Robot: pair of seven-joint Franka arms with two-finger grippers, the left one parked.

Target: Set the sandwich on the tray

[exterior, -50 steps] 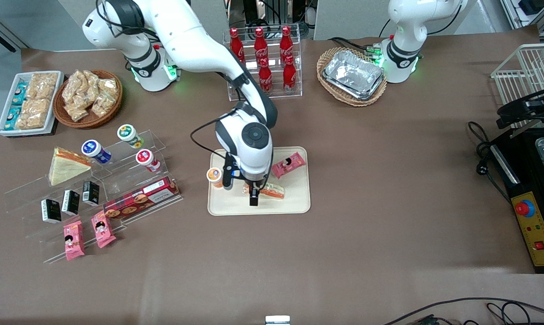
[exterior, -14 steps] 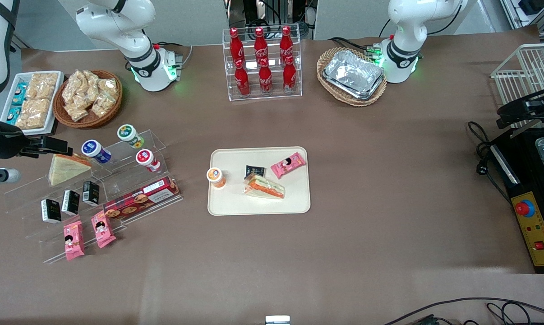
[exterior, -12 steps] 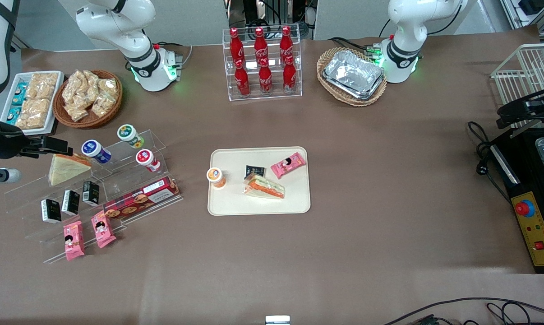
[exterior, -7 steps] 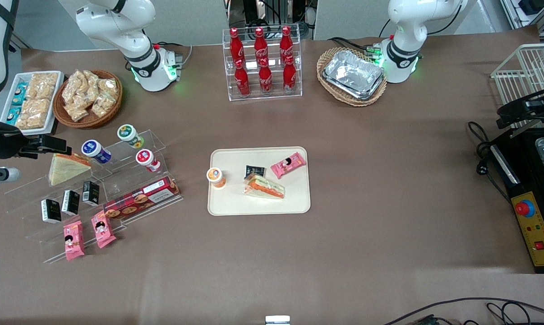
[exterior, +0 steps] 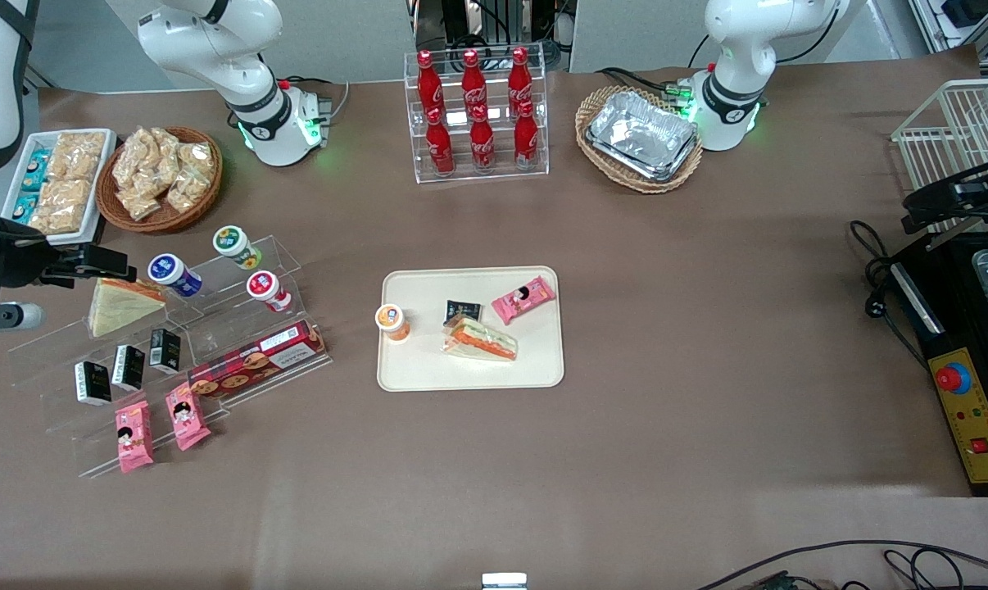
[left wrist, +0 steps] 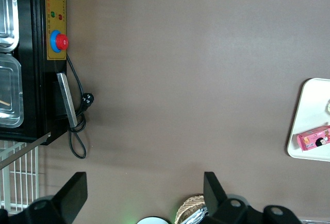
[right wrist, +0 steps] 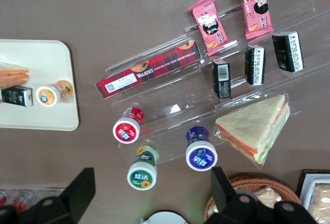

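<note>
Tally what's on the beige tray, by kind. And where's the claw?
sandwich: 1
pink snack packet: 1
small black carton: 1
orange-lidded cup: 1
Total on the tray: 4
claw: open, empty, by the acrylic display stand at the working arm's end of the table.

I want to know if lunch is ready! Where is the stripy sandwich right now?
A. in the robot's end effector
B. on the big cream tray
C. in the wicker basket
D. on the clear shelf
B: the stripy sandwich lies flat on the cream tray, beside a small black packet, while the end effector hangs over the clear shelf toward the working arm's end of the table.
</note>
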